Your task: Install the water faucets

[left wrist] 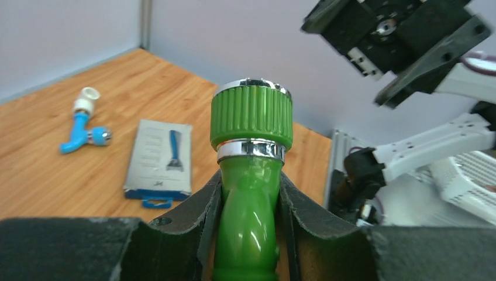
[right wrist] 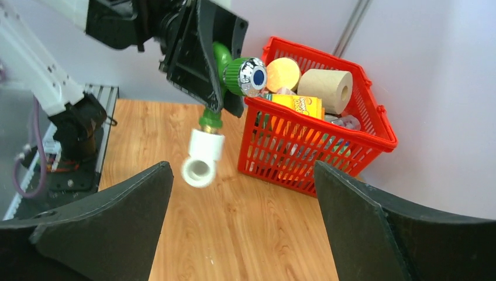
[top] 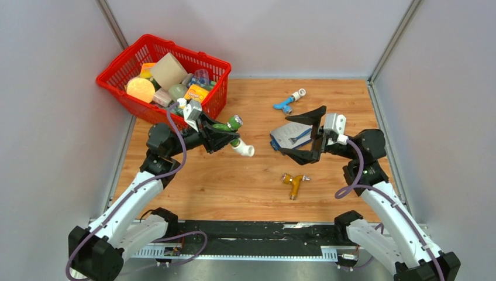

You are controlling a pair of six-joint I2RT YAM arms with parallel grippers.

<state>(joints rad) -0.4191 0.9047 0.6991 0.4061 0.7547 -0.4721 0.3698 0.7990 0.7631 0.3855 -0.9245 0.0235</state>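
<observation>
My left gripper (top: 225,133) is shut on the green faucet (top: 229,126) and holds it above the table; its ribbed green knob (left wrist: 251,114) fills the left wrist view. A white elbow fitting (top: 244,149) sits on the faucet's lower end and also shows in the right wrist view (right wrist: 200,161). My right gripper (top: 304,132) is open and empty, facing the left gripper over the middle of the table. The orange-yellow faucet (top: 293,182) lies on the wood near the front. The blue faucet (top: 286,103), with a white fitting on it, lies at the back.
A red basket (top: 120,61) with a paper roll, boxes and other goods stands at the back left. A flat grey razor packet (top: 290,136) lies under my right gripper. Grey walls close in the table on three sides.
</observation>
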